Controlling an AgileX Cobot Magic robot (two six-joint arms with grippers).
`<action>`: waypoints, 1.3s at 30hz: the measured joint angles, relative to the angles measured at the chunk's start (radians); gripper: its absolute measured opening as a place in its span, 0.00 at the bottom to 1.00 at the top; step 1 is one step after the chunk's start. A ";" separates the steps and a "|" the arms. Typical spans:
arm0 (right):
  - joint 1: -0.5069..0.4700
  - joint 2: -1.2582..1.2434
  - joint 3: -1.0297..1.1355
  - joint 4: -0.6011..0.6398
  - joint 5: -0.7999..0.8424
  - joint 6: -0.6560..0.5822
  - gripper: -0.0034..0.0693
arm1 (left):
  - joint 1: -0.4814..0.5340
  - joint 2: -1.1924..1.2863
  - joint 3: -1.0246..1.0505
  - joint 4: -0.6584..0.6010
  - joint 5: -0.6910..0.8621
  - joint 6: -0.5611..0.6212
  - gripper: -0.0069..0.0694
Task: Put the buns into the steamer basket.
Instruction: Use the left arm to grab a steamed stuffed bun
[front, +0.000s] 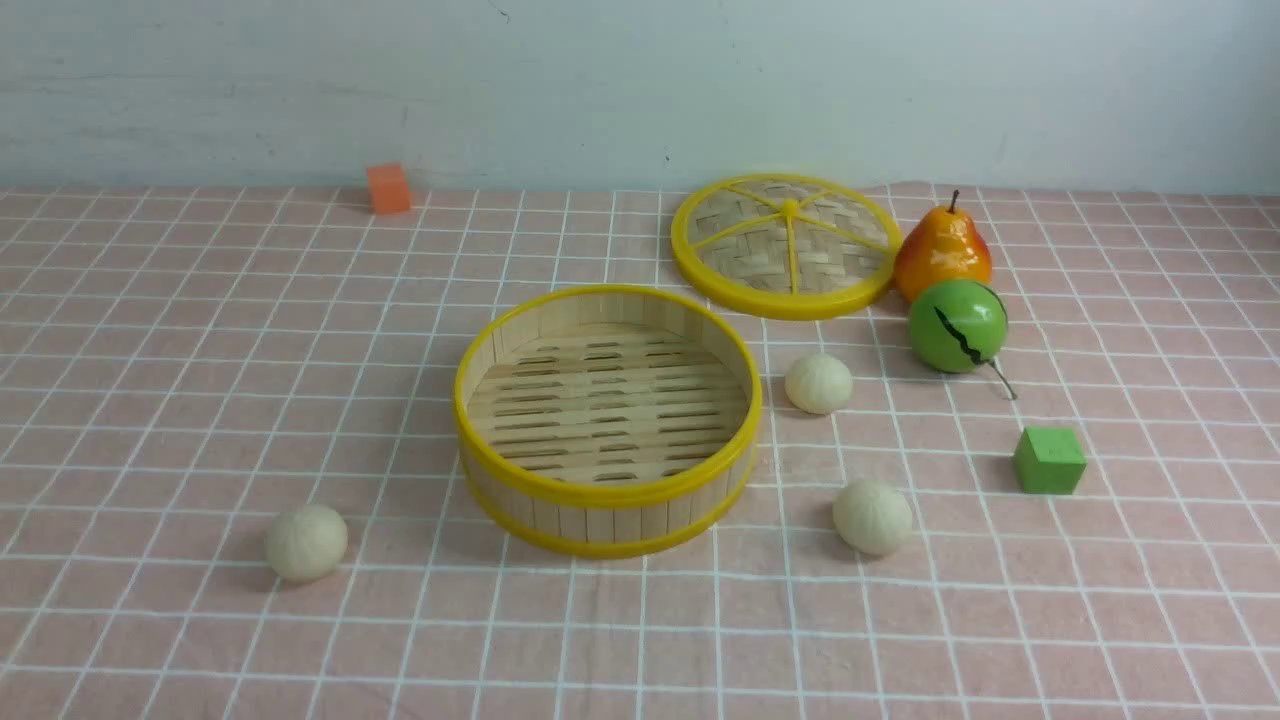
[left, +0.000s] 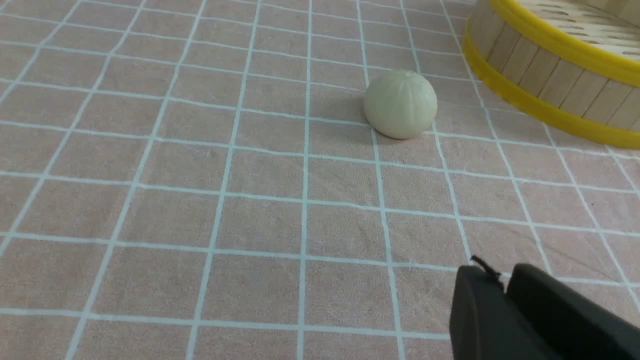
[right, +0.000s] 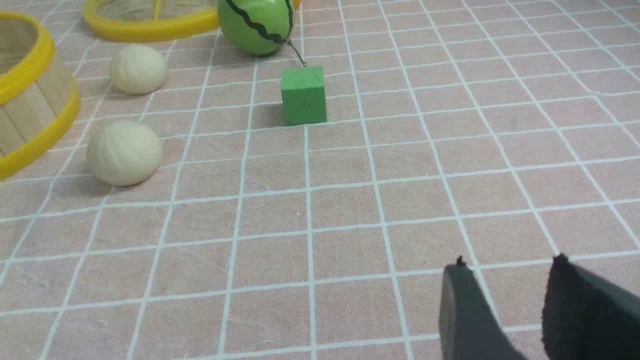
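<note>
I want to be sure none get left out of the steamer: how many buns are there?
3. One bun lies left of the steamer basket; the other two lie right of it, one farther back, one nearer. None looks hidden.

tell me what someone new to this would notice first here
Probably the basket, its yellow rims circling a bare slatted floor in the middle of the table. Next, the glossy orange pear and the green fruit in front of it, both right of the lid.
</note>
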 joint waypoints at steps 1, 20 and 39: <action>0.000 0.000 0.000 0.000 0.000 0.000 0.38 | 0.000 0.000 0.000 0.000 0.000 0.000 0.20; 0.000 0.000 0.000 0.000 0.000 0.000 0.38 | 0.000 0.000 0.000 0.016 0.000 0.000 0.21; 0.000 0.000 0.010 0.018 -0.118 0.000 0.38 | 0.000 0.000 0.001 -0.049 -0.207 0.000 0.23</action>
